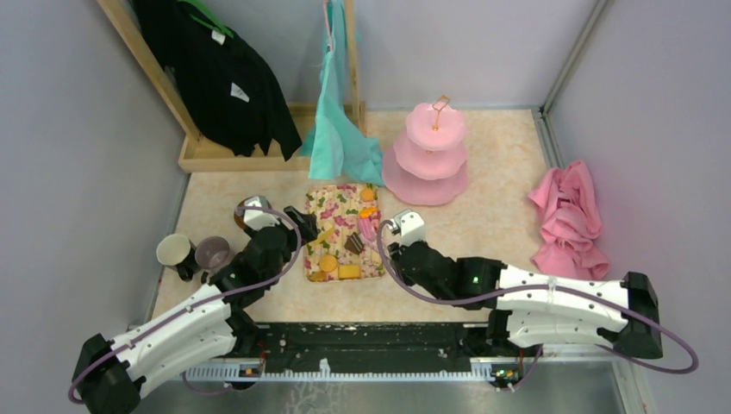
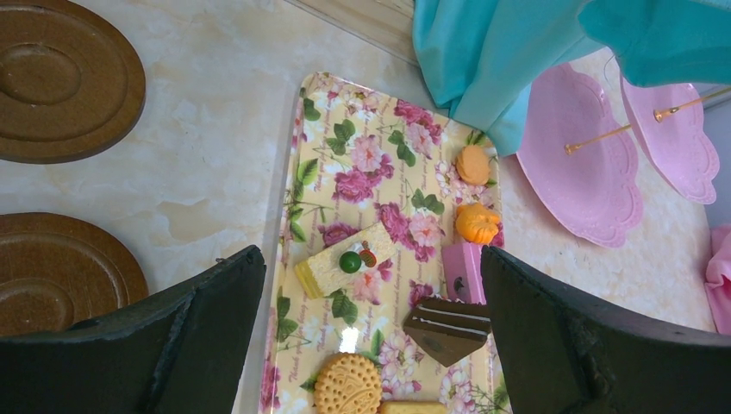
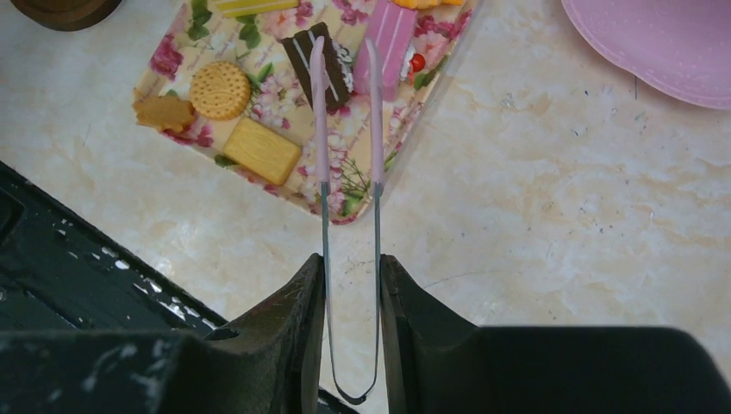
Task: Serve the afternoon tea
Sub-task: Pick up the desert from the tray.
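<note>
Up top, fixed camera: flowered rectangular tray (image 1: 338, 205) mid-table, long axis near-to-far, carrying the small orange, yellow, brown and pink snacks (image 1: 349, 272). Pink three-tier stand (image 1: 428, 164) upright past the tray's far right corner, not touching. Cream mug (image 1: 175, 251) and mauve-grey mug (image 1: 212, 253) side by side beside the left arm. Left gripper (image 1: 302, 222) at the tray's left rim, right gripper (image 1: 388, 244) at the right rim with pink-tipped metal tongs (image 1: 369, 226) reaching over the snacks.

Left wrist view: left gripper (image 2: 371, 254) spread wide, holding nothing. Yellow cake slice with green and red topping (image 2: 332, 267) on the tray between the two fingers (image 2: 198, 345), long axis diagonal, lower left to upper right. Pink slice (image 2: 464, 269) and brown layered chocolate slice (image 2: 448, 326) just beside the right finger (image 2: 595, 345), close together. Two round brown saucers (image 2: 60, 78) flat on the table left of the tray, apart from it and from each other.

Right wrist view: right gripper (image 3: 352, 267) closed on the tongs' (image 3: 317, 112) two bare metal arms, bend tucked between the fingers. Tongs pointing straight ahead onto the tray, pink tips a little apart. Left tip across the chocolate slice (image 3: 300, 53), right tip along the pink slice's (image 3: 395, 39) edge; contact or hover, can't tell. Both slices lengthwise roughly in line with the tongs, slightly slanted. Round tan biscuit (image 3: 222, 89) and yellow rectangular biscuit (image 3: 261, 151) left of the tips, clear of them.
</note>
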Motion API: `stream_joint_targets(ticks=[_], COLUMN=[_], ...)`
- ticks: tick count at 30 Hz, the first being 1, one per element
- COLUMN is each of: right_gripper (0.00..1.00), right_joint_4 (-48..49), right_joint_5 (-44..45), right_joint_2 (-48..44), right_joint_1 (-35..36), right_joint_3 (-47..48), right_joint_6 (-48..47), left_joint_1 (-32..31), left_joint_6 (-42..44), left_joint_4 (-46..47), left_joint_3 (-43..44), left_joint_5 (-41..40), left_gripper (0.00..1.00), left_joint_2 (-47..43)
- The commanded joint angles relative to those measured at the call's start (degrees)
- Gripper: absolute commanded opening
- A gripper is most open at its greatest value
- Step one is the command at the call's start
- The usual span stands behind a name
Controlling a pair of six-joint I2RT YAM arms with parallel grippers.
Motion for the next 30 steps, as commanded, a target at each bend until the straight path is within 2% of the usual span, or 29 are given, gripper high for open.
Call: stream_joint_targets(ticks=[1,23,30], right_gripper=[0.27,0.32,0.32], right_joint_4=[5.2,10.2,7.5], right_joint_5=[-1.4,-1.9,-2.1], right_joint_2=[2.5,8.2,9.7], right_joint_1=[0.5,0.6,0.5], right_joint_3=[4.7,5.8,5.9], right_joint_6=[-3.1,-7.3,-6.5], left_joint_1=[-0.3,-0.4,-0.3], left_joint_6=[0.7,1.1,1.5], left_joint_4=[0.2,0.6,0.6], left_joint_3=[0.0,-0.1,-0.2], left_joint_5=[-1.0,-1.9,-2.3], left_gripper=[0.99,0.99,0.99], left_joint_2=[-0.6,0.1,0.0])
